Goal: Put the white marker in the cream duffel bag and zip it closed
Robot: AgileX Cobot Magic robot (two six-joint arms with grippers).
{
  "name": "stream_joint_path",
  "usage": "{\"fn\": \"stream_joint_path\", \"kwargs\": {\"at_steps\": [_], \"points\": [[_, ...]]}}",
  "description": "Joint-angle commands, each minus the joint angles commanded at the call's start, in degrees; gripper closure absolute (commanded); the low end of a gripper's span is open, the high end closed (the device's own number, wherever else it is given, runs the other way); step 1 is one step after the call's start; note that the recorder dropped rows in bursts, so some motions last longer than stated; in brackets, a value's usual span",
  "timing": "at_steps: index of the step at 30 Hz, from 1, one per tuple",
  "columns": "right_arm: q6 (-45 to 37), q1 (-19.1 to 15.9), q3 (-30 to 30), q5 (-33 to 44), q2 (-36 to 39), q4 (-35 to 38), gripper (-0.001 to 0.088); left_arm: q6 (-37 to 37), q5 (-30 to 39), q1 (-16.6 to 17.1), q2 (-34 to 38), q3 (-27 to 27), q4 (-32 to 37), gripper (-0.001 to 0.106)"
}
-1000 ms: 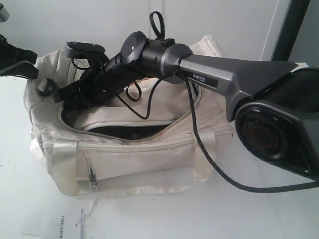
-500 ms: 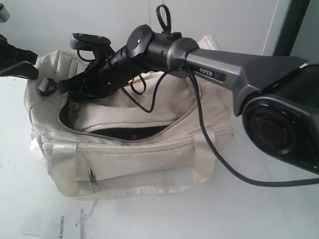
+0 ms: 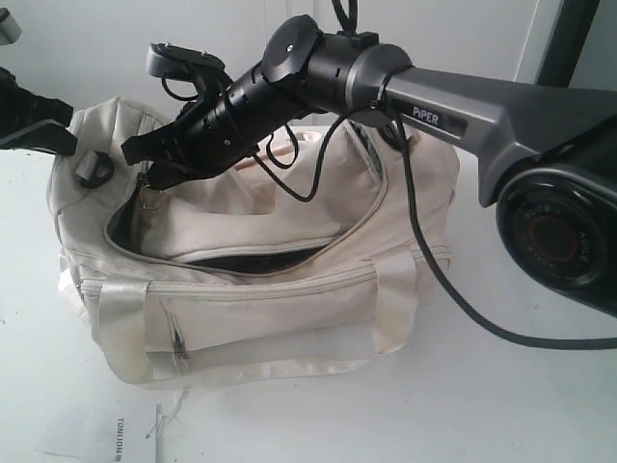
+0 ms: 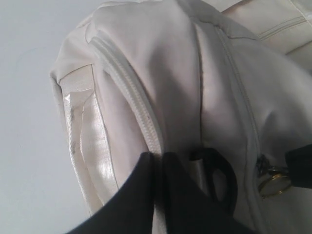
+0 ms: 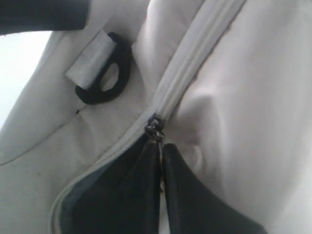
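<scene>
R hand (image 5: 159, 146) pinching zip pull (image 5: 155, 128), cream duffel bag (image 3: 289, 309) soft, shiny handles (image 3: 123, 323), top zip (image 3: 251, 247) part open

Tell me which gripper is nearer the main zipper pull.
Right. The right gripper is shut on the zipper pull; the left gripper, farther off, is shut, empty, near the end of the cream duffel bag.

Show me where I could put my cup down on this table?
Bare white table in front of the cream duffel bag, and a strip left of it, behind the paper label. Crowded: the right arm spans the bag, its cable trails on the right.
</scene>
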Motion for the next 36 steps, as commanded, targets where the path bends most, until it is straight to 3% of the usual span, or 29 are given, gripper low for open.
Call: {"fn": "stream_joint_path", "kwargs": {"at_steps": [6,11,13,17,21,25,30,33,36], "points": [[-4.3,0.0,0.0,3.9,-0.1,2.9,0.0868,0.0,-0.2,0.0,0.0,0.0,0.0,0.105],[-4.8,0.0,0.0,-0.9,-0.4,3.1,0.0868,-1.0,-0.6,0.0,0.0,0.0,-0.3,0.103],[-4.8,0.0,0.0,-2.8,-0.4,2.4,0.0868,-0.9,-1.0,0.0,0.0,0.0,-1.3,0.092],[-4.8,0.0,0.0,-5.9,-0.4,0.7,0.0868,-0.9,-0.9,0.0,0.0,0.0,-1.9,0.056],[-5.8,0.0,0.0,-7.5,-0.4,0.7,0.0868,-1.3,-2.8,0.0,0.0,0.0,-2.3,0.033],[-7.8,0.0,0.0,-8.6,-0.4,0.7,0.0868,-1.3,-5.9,0.0,-0.6,0.0,-4.2,0.030],[-10.1,0.0,0.0,-8.8,-0.4,0.7,0.0868,0.6,-7.7,-0.1,-0.1,-1.6,-11.7,0.029],[-10.6,0.0,0.0,-8.6,-0.4,0.7,0.0868,4.9,-6.0,-0.1,2.5,-4.9,-17.2,0.027],[-10.6,0.0,0.0,-9.1,-0.4,0.6,0.0868,5.0,-3.1,-0.1,6.3,-8.6,-17.3,0.027]]}}
